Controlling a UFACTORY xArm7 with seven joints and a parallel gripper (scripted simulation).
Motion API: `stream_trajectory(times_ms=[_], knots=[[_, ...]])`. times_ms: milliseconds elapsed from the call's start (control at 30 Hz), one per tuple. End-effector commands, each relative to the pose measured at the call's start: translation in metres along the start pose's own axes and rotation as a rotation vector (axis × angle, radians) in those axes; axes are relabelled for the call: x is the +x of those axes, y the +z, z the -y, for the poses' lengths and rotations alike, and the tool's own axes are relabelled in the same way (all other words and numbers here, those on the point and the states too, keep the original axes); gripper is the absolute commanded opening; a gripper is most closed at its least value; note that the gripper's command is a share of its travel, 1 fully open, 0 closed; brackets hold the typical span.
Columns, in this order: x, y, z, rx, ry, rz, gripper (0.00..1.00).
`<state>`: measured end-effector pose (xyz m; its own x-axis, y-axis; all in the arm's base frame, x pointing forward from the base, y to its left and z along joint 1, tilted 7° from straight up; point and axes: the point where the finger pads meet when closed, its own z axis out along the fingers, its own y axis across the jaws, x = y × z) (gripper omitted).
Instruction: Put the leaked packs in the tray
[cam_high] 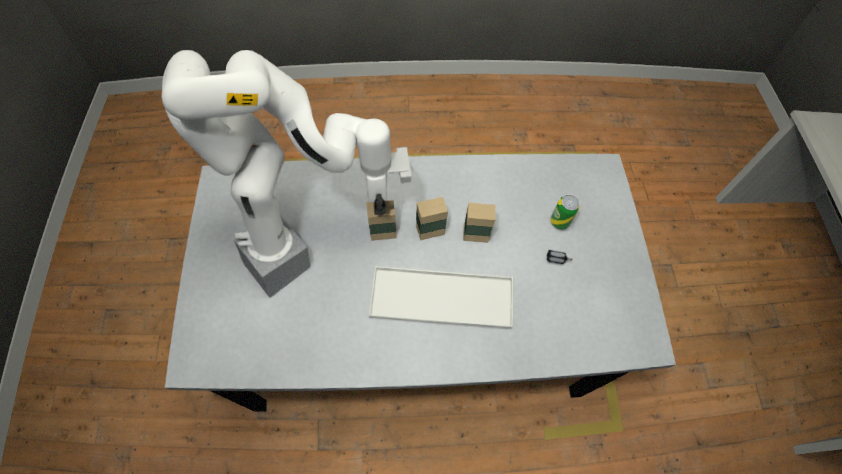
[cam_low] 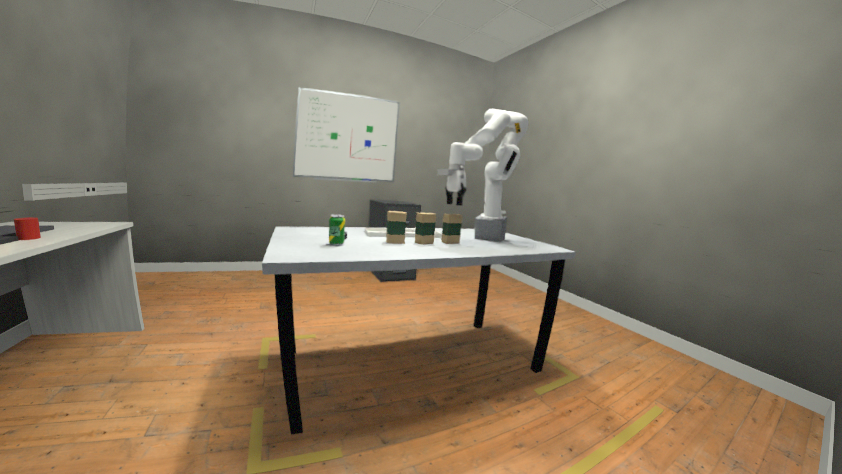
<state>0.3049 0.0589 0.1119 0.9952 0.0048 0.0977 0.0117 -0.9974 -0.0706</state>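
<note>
Three tan coffee packs with green bands stand upright in a row on the table [cam_high: 329, 347]. The left pack [cam_high: 382, 224] [cam_low: 451, 228] is nearest the arm's base, the middle pack [cam_high: 431, 217] [cam_low: 425, 227] is beside it, and the right pack [cam_high: 479, 222] [cam_low: 396, 227] ends the row. My gripper [cam_high: 380, 204] [cam_low: 454, 199] is open and empty. It points down and hangs a little above the left pack, apart from it. The white tray [cam_high: 377, 294] lies flat and empty in front of the row.
A green soda can [cam_high: 564, 212] [cam_low: 336, 229] stands to the right of the packs. A small black clip [cam_high: 557, 257] lies in front of the can. The arm's grey base block [cam_high: 276, 267] [cam_low: 490, 228] sits on the table's left part.
</note>
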Motion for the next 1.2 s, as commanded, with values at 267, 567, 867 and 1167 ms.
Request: stream_trajectory(times_ms=[267,567,867,1167], knots=[[0.002,0.016,0.0,0.0,0.0,-0.004,0.86],[0.002,0.036,0.001,0.0,0.0,-0.004,0.86],[0.002,0.036,0.001,0.0,0.0,-0.004,0.86],[0.003,0.036,0.001,0.0,0.0,-0.004,0.86]])
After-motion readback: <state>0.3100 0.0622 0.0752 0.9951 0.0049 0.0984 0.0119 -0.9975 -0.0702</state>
